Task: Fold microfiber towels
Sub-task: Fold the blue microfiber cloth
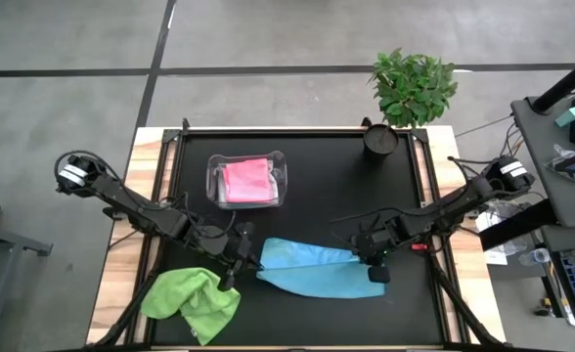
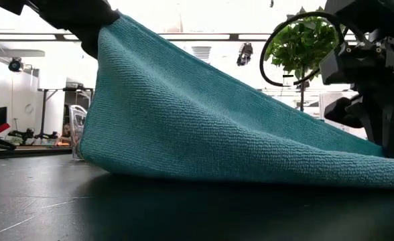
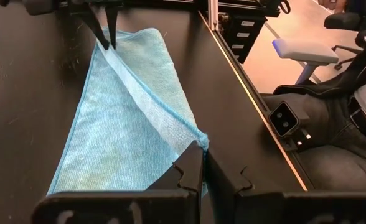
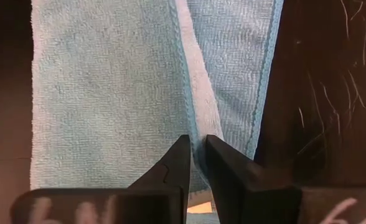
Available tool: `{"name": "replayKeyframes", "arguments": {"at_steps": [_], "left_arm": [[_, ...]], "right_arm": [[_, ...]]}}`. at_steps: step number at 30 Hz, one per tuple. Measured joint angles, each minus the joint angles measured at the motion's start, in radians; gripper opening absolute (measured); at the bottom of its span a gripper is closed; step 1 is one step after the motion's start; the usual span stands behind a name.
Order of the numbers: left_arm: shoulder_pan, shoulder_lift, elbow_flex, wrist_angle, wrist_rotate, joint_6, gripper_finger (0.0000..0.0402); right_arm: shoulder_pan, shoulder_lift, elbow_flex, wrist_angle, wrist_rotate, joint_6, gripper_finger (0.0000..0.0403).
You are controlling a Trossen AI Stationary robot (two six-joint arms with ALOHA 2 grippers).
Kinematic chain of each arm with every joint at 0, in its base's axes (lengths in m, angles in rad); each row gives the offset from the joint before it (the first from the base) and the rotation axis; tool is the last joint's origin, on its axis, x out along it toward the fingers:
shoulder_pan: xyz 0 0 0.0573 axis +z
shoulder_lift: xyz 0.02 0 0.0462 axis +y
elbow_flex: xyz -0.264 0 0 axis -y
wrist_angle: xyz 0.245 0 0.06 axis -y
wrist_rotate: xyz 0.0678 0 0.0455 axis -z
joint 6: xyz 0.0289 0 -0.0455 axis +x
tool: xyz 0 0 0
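A light blue towel (image 1: 312, 274) lies stretched between my two grippers near the table's front middle. My left gripper (image 1: 241, 256) is shut on its left end and holds that end up. My right gripper (image 1: 371, 262) is shut on its right end, low by the table. In the low view the towel (image 2: 204, 127) slopes down from the upper left to the right, its lower edge on the table. A lime green towel (image 1: 192, 298) lies crumpled at the front left. A pink towel (image 1: 246, 181) lies folded in a clear tub (image 1: 280, 161). My left gripper pinches a corner of the blue towel (image 3: 200, 142) between its two fingers. That corner is lifted clear, and the cloth slopes down from it, drawn into a straight ridge toward the other gripper. My right gripper pinches an edge at the towel's right end (image 4: 194, 134) between its two fingers, slanting down from above. The cloth on both sides of the fingers lies spread on the table.
A potted plant (image 1: 412, 88) and a black pot (image 1: 380, 139) stand at the far right corner. The tub stands at the far middle-left. Bare black table (image 1: 366, 196) shows between the tub and the right arm.
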Motion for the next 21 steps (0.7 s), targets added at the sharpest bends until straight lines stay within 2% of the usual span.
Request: {"name": "replayKeyframes", "arguments": {"at_steps": [6, 11, 16, 21], "left_arm": [[0.001, 0.0, 0.0, 0.0, 0.0, 0.0, 0.0], [0.0, 0.0, 0.0, 0.0, 0.0, -0.023, 0.0], [-0.012, 0.002, -0.001, -0.001, 0.043, -0.111, 0.0], [-0.047, 0.026, -0.001, 0.002, 0.053, -0.211, 0.0]], "right_arm": [[0.01, -0.003, 0.01, -0.001, 0.003, 0.002, 0.0013], [0.041, -0.004, 0.061, -0.062, 0.0, 0.047, 0.0009], [0.137, -0.004, 0.174, -0.142, -0.038, 0.133, 0.0008], [0.244, -0.004, 0.273, -0.142, -0.082, 0.308, 0.0008]]}}
